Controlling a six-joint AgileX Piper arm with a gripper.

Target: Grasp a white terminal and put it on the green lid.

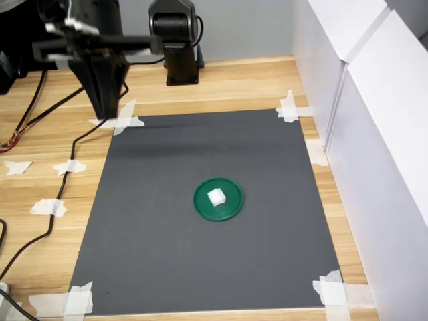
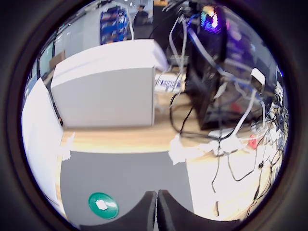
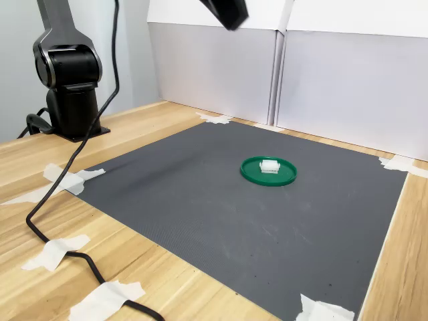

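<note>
1. The fingers [image 2: 157,211] are pressed together with only a hairline seam between them in the wrist view, and they hold nothing. They hang high above the dark mat [image 1: 200,221], far from the work. If they descend like this, they can only push things, not grip them.

2. The white terminal [image 1: 216,196] already sits on the green lid [image 1: 231,208], a little off the disc's middle, so the placement looks done. The main risk now, I judge, is a needless return pass that knocks the block off.

3. The terminal is tiny and light, and the lid's rim is low. A brush from the arm or a jolt to the desk [image 1: 221,83] could send it over the edge onto the mat.

4. The lid lies loose on the mat near its centre. A nudge would probably slide lid and block together.

5. A black cable [image 3: 63,184] trails across the desk at the second exterior view's left, well apart from the lid. A wide swing of the arm could drag it across the taped mat corner [image 3: 70,179].
</note>
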